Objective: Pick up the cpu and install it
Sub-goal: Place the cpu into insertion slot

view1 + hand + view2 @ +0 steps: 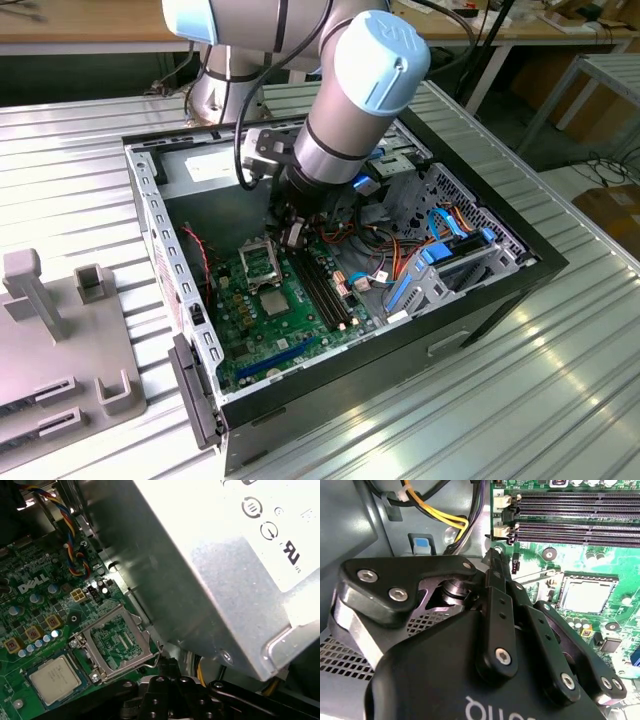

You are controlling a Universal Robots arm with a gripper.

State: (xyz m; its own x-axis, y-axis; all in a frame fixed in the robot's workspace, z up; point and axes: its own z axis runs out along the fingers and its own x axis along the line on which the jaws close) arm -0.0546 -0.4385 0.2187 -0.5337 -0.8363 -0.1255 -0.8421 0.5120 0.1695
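Note:
The cpu (54, 679) is a silvery square with a greenish rim, lying flat in its socket on the green motherboard (30, 605). It also shows in the second wrist view as the cpu (585, 594) and in the exterior view as the cpu (282, 300). Beside it the dull metal socket frame (117, 640) stands swung open, with bare board visible through it. My gripper (167, 663) is shut with nothing between its fingers. Its tip rests at the open frame's edge near a thin wire lever (540, 577), apart from the cpu. In the second wrist view my gripper (492, 557) points toward the board.
The open black computer case (500, 290) sits on a ribbed metal table. A silver power supply box (225, 570) hangs close over the socket. Black memory slots (570, 510), coloured cable bundles (70, 535) and a blue drive bracket (440, 260) crowd the board. A grey fixture (60, 330) stands at the exterior view's left.

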